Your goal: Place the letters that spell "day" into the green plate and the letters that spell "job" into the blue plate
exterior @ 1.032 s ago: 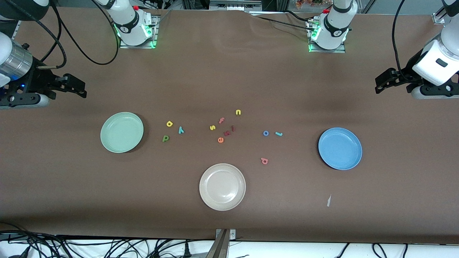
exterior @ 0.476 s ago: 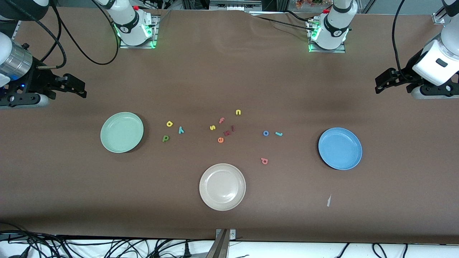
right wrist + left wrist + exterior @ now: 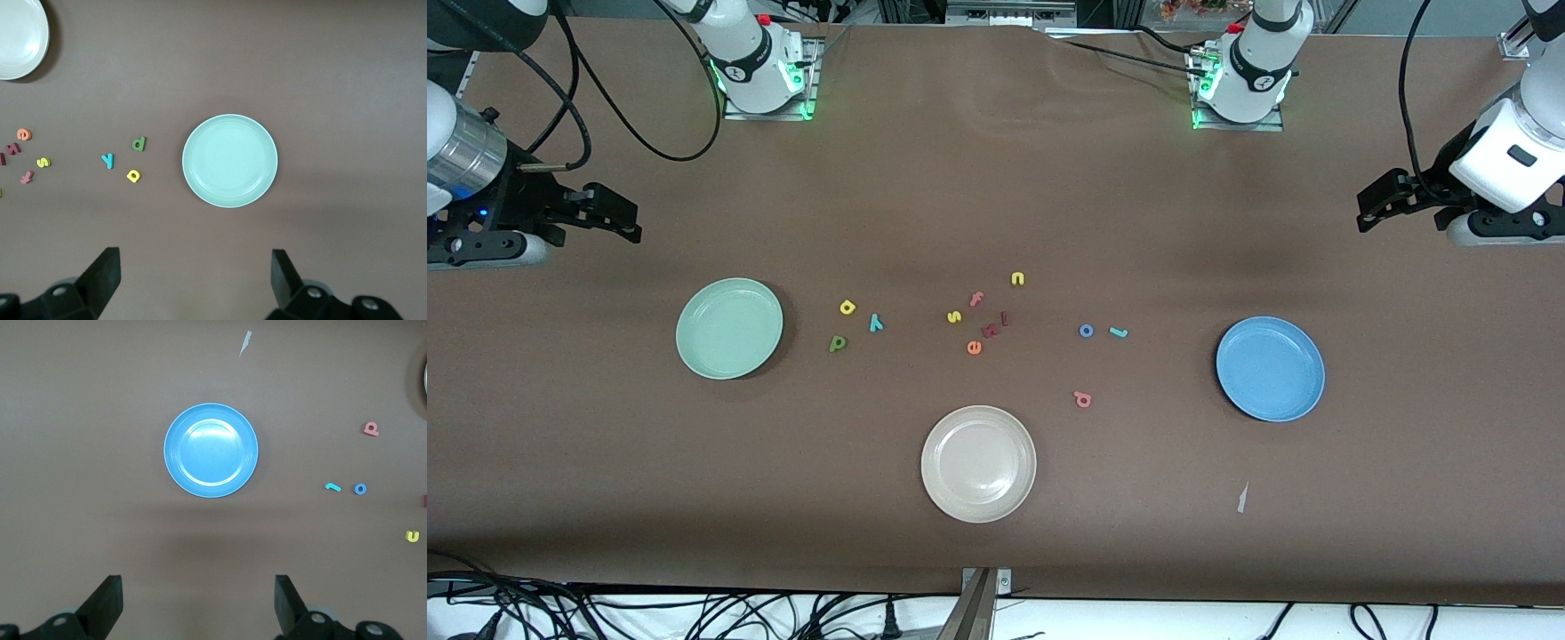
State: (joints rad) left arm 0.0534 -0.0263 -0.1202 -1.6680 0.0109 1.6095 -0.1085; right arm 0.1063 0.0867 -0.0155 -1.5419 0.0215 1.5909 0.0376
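Nothing moved to a plate yet; both arms wait, parked high at the bench (image 3: pixel 996 551) ends.

Left tool (image 3: pixel 199 607): jaws wide apart, holding nothing, hanging over bare bench at the left arm's end, farther from the front cam than the blue plate (image 3: pixel 1270 368). Right tool (image 3: pixel 195 283): same, spread wide and empty, at the right arm's end, farther from the cam than the green plate (image 3: pixel 729 328).

"day" letters sit just beside the green plate, toward bench centre: yellow a (image 3: pixel 847 308), teal y (image 3: pixel 876 323), dark green d (image 3: pixel 838 342). From the y, the a is at approx 10 o'clock and the d at approx 8 o'clock in the front view. All 3 are apart from each other.

"job" letters: blue o (image 3: pixel 1086 331) and teal j (image 3: pixel 1118 332) close side by side, pink-red b (image 3: pixel 1083 399) at 6 o'clock from the o, nearer the cam. All lie between bench centre and the blue plate.

Handling, my guess: foam, very light, soft, flat on the bench. Pinch across a stroke, low and gently. They may skid, or cling to a pad on release. The o needs outer-edge grip.

Count: 3 plates (green, blue, beige-white plate (image 3: pixel 978 463)), all empty. 12 letters total: 6 wanted, 6 spare in the central cluster (image 3: pixel 985 313).
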